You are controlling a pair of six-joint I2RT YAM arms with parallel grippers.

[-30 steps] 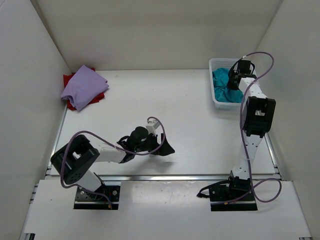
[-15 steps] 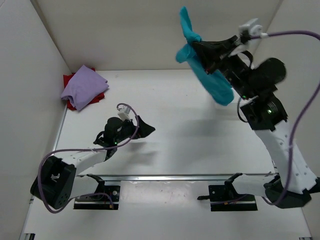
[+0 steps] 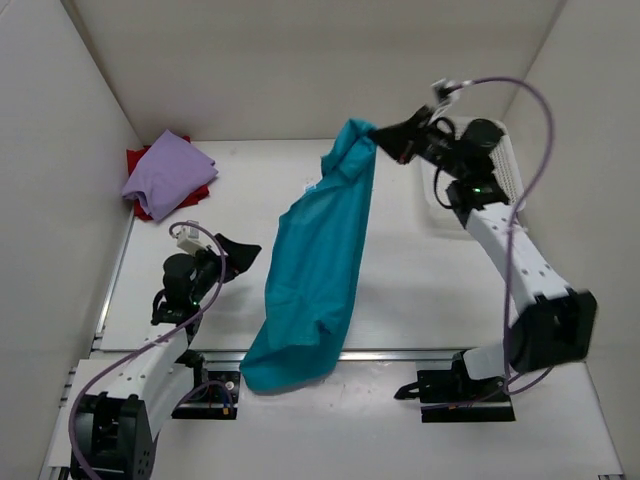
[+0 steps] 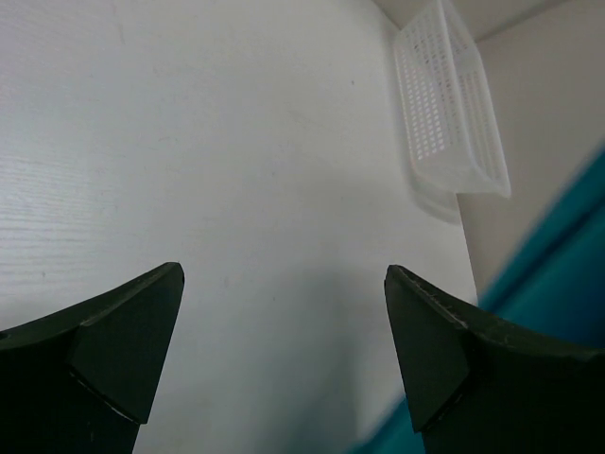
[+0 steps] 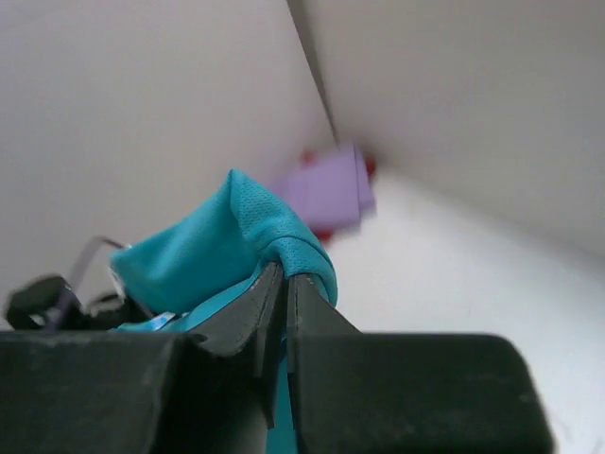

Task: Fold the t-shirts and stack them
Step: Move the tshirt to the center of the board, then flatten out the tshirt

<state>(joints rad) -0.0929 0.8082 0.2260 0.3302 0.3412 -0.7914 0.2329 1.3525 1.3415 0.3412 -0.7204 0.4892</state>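
Top external shows the teal shirt (image 3: pixel 315 270) dangling limp over the table (image 3: pixel 420 290), its top edge pinched in the right gripper (image 3: pixel 385 140); left gripper (image 3: pixel 238 252), spread wide and empty, should likely take its free hem.

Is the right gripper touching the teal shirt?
Touching: in the right wrist view the right gripper is pinched shut on a fold of the teal shirt.

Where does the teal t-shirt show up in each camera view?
Top external: the teal t-shirt hangs in the centre, from the right claw.
Left wrist: lower right edge.
Right wrist: centre-left, pinched in the claw.
Landmark: white mesh basket, top external and left wrist.
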